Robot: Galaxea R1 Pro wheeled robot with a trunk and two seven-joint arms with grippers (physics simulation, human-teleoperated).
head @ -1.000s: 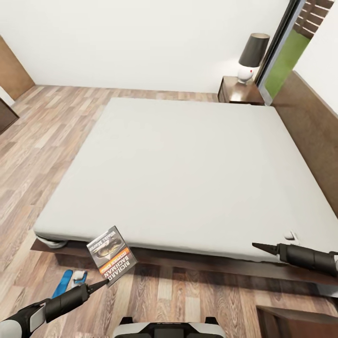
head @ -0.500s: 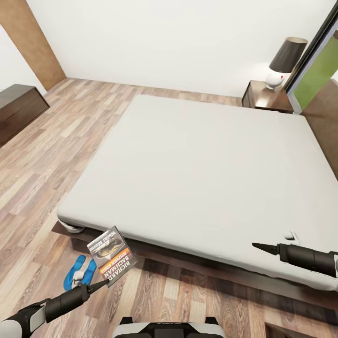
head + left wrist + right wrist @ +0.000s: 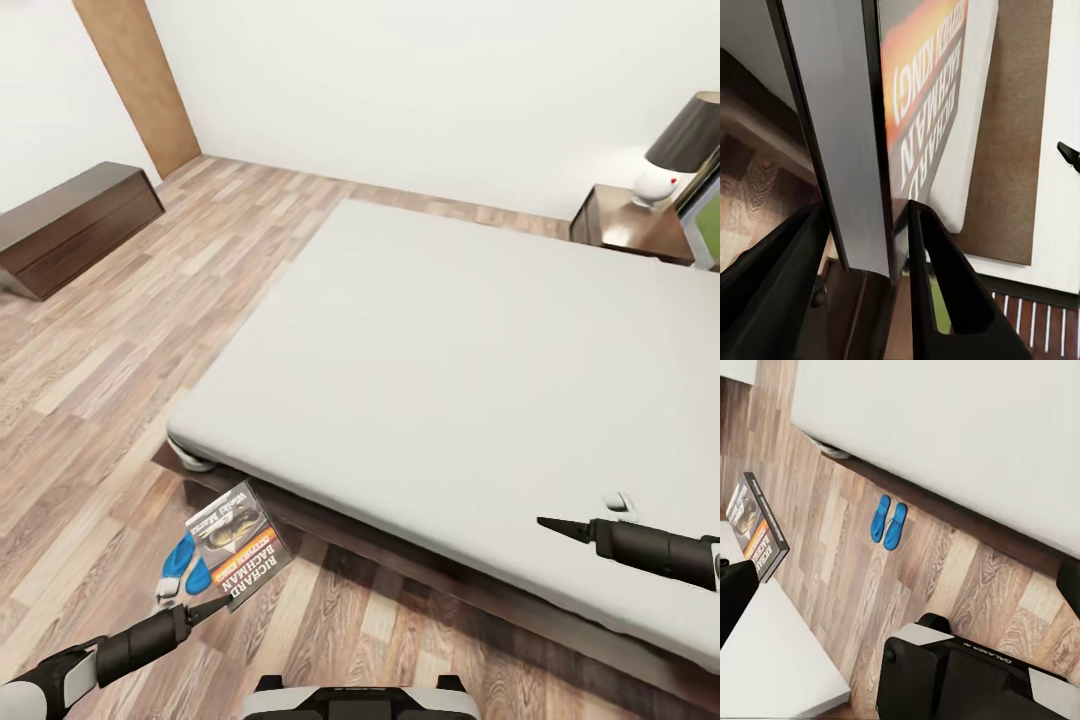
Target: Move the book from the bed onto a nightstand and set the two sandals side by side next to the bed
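Showing an orange band, the book

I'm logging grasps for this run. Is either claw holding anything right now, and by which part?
The left claw holds the book upright, pinched at its lower edge. The right claw holds nothing.

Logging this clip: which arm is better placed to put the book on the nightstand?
Left. Its gripper already clamps the book between its fingers, while the right gripper holds nothing. The nightstand lies far across the bed.
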